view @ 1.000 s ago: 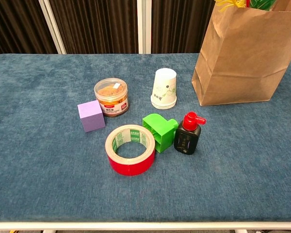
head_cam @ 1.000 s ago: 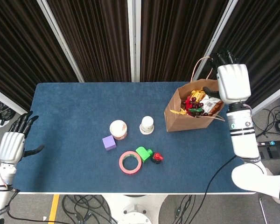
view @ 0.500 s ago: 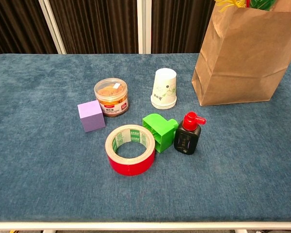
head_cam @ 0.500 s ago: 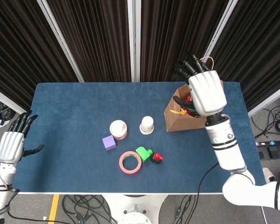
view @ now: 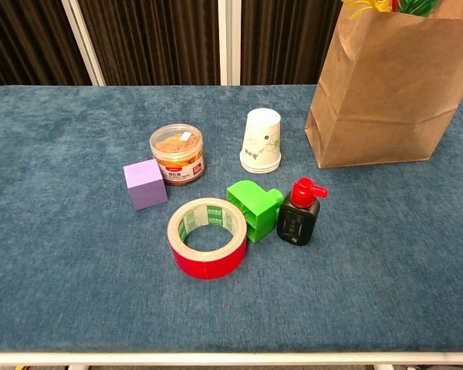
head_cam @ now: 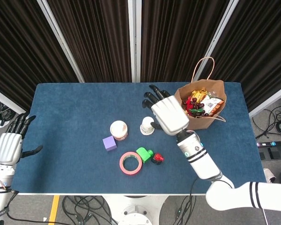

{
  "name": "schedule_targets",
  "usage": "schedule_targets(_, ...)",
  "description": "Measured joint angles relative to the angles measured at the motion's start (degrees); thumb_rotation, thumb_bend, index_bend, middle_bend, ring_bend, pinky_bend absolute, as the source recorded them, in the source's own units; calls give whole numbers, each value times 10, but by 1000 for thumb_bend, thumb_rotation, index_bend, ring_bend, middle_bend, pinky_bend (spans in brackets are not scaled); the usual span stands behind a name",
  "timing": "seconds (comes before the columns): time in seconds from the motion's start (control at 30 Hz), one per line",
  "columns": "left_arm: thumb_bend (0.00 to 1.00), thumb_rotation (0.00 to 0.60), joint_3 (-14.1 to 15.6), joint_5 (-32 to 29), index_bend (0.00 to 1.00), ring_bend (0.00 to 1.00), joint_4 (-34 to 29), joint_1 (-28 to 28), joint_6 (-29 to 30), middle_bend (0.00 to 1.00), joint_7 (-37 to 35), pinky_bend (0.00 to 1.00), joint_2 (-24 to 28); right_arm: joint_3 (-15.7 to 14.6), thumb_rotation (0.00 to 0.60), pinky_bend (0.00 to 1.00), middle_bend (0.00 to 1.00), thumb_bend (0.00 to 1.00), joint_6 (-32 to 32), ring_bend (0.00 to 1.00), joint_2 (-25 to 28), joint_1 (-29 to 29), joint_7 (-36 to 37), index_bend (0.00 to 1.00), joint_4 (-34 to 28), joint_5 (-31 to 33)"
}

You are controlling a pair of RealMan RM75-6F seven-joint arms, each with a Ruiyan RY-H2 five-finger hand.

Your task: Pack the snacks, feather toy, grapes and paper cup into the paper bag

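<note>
I count one paper bag (head_cam: 202, 110) standing open at about 2 o'clock on the table (head_cam: 70, 112), with grapes (head_cam: 196, 111) and snack packets (head_cam: 210, 103) showing inside from the head view; chest view shows one yellow feather tip (view: 364, 6) poking over the bag's rim. One paper cup (view: 261, 140) sits upside down near table centre, well left of the bag, not packed yet. My right hand (head_cam: 168, 114) hangs above the table just at 3 o'clock of the cup in the head view, fingers spread and holding nothing; it doesn't touch the cup, and the chest view doesn't show it at all. My left hand (head_cam: 8, 146) is off the table edge at 9 o'clock, fingers extended and apart, nothing in it. Clutter, one each: snack jar (view: 177, 154) at 9 o'clock of the cup, purple cube (view: 145, 184) just beside the jar at its 7 o'clock, red tape roll (view: 207, 237) at 6 o'clock of centre, green block (view: 254, 208) touching the tape's right side, black bottle with red pump (view: 299, 213) right against the block
</note>
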Motion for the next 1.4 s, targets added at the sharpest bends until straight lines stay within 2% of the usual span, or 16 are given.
schedule_targets(0.13,148,600,0,-1,161,51,5,1,0,136,-5,177,-1,-22,600,285,202,0,-33,51,-28,25,-36,335,34,27)
schedule_targets(0.3,147,600,0,-2,161,52,10,3,0,136,-11,177,-2,-39,600,274,190,0,-55,43,-60,56,-81,329,65,74)
schedule_targets(0.5,147,600,1,-1,161,52,16,4,3,136,-19,177,-4,-56,600,274,190,0,-66,43,-89,83,-122,329,100,124)
schedule_targets(0.73,147,600,1,-1,161,52,19,6,5,136,-23,177,-4,-84,600,266,190,0,-65,38,-125,101,-163,307,160,149)
schedule_targets(0.9,147,600,1,0,161,52,20,6,4,136,-24,177,-5,-98,600,173,169,0,-69,14,-149,109,-179,273,209,159)
schedule_targets(1.1,147,600,2,1,161,52,20,5,2,136,-22,177,-4,-100,600,67,155,0,-90,0,-178,112,-165,243,254,192)
schedule_targets(1.4,147,600,1,-1,161,52,20,5,1,136,-21,178,-3,-98,600,62,142,0,-118,0,-211,123,-159,231,310,225)
